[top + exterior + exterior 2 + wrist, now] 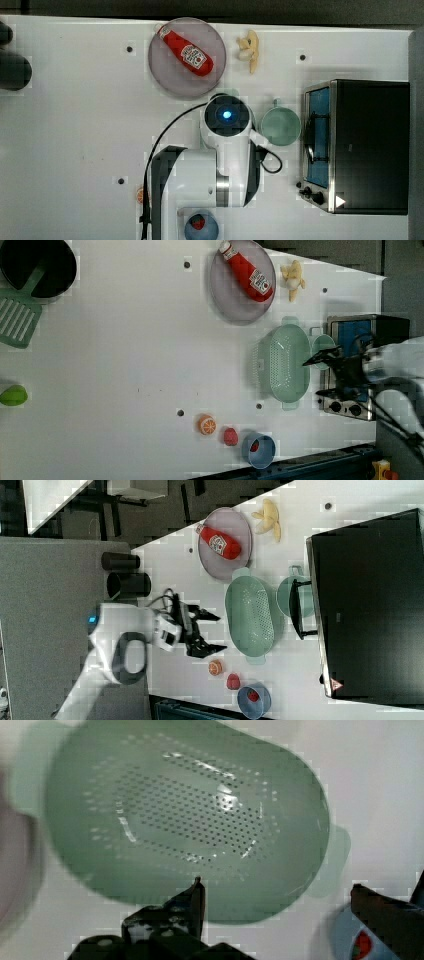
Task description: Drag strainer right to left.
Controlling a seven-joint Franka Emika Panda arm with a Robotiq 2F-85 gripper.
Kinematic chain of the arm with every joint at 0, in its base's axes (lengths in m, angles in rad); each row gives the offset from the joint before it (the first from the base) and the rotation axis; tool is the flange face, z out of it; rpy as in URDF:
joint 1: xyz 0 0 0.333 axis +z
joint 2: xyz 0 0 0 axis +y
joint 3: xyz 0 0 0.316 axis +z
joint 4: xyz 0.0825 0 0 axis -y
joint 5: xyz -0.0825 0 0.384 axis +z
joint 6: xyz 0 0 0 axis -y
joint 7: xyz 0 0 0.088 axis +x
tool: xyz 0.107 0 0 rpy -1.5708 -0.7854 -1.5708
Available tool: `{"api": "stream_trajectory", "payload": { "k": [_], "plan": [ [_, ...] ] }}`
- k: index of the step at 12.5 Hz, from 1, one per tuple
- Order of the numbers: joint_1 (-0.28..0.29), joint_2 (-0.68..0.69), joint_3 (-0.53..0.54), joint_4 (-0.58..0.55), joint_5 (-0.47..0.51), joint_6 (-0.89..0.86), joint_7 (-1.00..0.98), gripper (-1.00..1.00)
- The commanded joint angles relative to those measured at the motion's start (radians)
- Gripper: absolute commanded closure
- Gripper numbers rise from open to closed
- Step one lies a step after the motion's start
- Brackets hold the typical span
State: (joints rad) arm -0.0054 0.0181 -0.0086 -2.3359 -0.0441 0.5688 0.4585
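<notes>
one strainer (pixel 286 362), empty, sits between the grey plate (pixel 230 300) at its 11 o'clock in the left view and the blue bowl (pixel 261 451) at 7. ketchup bottle (pixel 247 272) on the plate, something red in the bowl. gripper (pixel 212 631) spread wide, holding nothing, beside the strainer.

A red ketchup bottle (pixel 186 50) lies on a round greyish plate (pixel 167 80) at the top centre of the top view. A peeled banana (pixel 249 50) lies just to the right of the plate. A mint-green cup (pixel 280 126) stands beside a black toaster oven (pixel 372 145) at the right edge. A blue bowl (pixel 262 452) holding a red item sits at the bottom of the left view, with a strawberry (pixel 229 436) and an orange half (pixel 207 424) beside it. A green spatula (pixel 16 320), a black pan (pixel 39 265) and a lime (pixel 12 395) occupy the left view's left edge.
</notes>
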Motion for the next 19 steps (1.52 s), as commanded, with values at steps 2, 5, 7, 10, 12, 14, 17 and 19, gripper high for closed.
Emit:
{"api": "stream_trajectory", "payload": {
  "k": [2,5,7,10,12,14,17,19],
  "plan": [
    [-0.018,0.021,0.024,-0.05,-0.003,0.18,0.258,-1.0],
    [-0.014,0.107,0.031,-0.136,-0.002,0.377,0.264,-1.0],
    [-0.009,0.186,0.033,-0.148,-0.002,0.475,0.264,-1.0],
    [0.003,0.301,0.051,-0.123,0.003,0.571,0.281,-1.0],
    [0.014,0.332,0.056,-0.119,0.017,0.614,0.386,-1.0],
    [0.032,0.341,0.063,-0.119,0.017,0.617,0.41,-1.0],
    [0.054,0.342,0.08,-0.116,0.018,0.622,0.41,-1.0],
    [0.071,0.343,0.098,-0.115,0.025,0.616,0.41,-1.0]
  ]
}}
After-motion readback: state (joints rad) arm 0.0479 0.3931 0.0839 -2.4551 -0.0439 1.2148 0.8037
